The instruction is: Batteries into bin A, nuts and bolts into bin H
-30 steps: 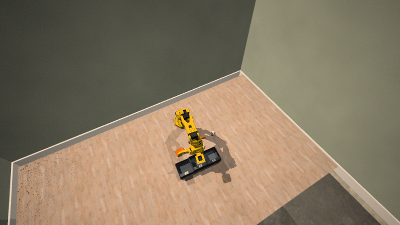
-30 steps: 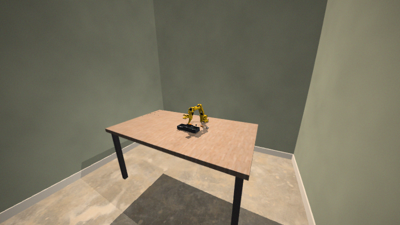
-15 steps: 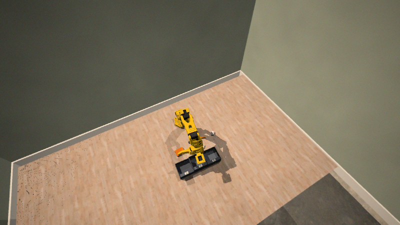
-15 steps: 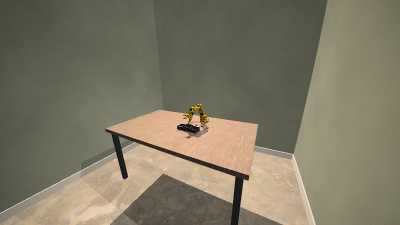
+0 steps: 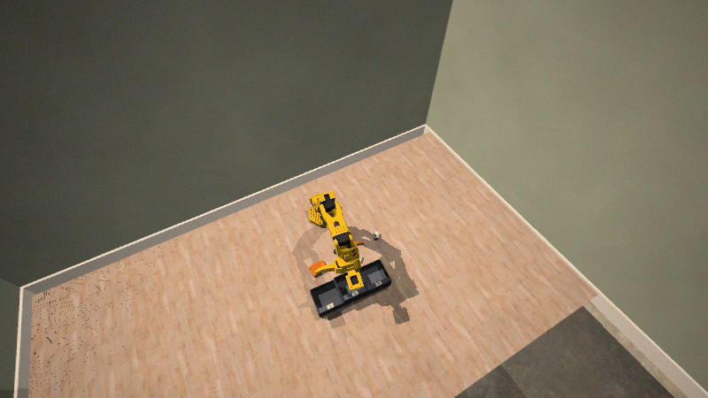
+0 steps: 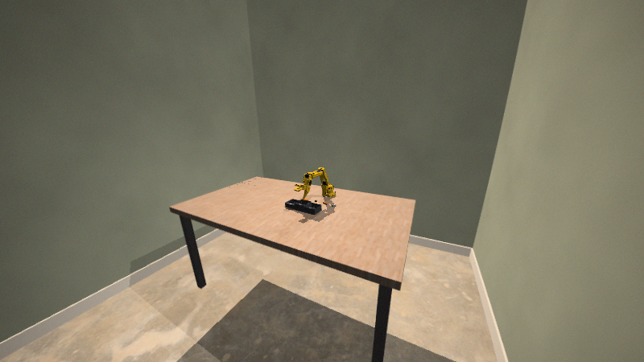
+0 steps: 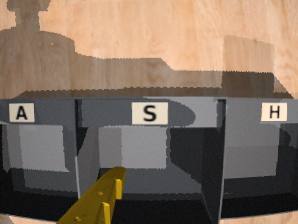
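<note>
A black row of three bins stands on the table; it also shows in the far view (image 6: 303, 206). In the wrist view the bins are marked A (image 7: 21, 113), S (image 7: 149, 113) and H (image 7: 273, 112), and what I see of their insides is empty. My gripper (image 7: 169, 216) hangs above the near side of the S bin, open and empty, with one yellow jaw (image 7: 100, 205) in sight at left.
A small grey-white thing (image 5: 376, 235) lies on the table right of the arm (image 5: 339, 233), and a small orange thing (image 5: 359, 242) lies close beside the arm. The arm's base (image 5: 321, 205) stands behind the bins. The table edges are far off.
</note>
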{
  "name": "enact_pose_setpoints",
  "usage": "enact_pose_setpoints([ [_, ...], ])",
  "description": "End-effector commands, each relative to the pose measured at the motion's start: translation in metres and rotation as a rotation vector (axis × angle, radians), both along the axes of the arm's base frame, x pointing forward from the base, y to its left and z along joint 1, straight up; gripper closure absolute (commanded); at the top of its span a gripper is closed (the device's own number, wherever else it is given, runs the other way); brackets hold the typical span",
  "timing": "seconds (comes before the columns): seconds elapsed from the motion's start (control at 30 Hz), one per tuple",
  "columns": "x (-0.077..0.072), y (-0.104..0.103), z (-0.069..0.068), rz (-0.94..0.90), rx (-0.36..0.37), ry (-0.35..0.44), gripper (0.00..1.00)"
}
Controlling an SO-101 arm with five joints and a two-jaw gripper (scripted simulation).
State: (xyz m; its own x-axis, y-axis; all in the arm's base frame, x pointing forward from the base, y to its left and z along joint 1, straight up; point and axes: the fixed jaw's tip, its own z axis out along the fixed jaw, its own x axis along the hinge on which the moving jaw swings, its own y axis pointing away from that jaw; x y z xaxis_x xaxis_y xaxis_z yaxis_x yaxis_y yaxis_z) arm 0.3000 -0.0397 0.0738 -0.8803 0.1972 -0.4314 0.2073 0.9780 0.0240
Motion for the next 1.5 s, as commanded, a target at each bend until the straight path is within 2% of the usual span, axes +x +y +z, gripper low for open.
enact_pose_setpoints([
  [0.0,0.008,0.002,0.026,0.001,-0.009,-0.099,0.00],
  [0.5,0.009,0.007,0.026,0.001,-0.001,-0.108,0.00],
  [0.7,0.011,0.019,0.024,0.001,0.021,-0.129,0.00],
  [1.13,0.012,0.076,0.019,0.005,0.144,-0.217,0.00],
  [1.47,0.011,0.083,0.018,0.006,0.162,-0.226,0.00],
])
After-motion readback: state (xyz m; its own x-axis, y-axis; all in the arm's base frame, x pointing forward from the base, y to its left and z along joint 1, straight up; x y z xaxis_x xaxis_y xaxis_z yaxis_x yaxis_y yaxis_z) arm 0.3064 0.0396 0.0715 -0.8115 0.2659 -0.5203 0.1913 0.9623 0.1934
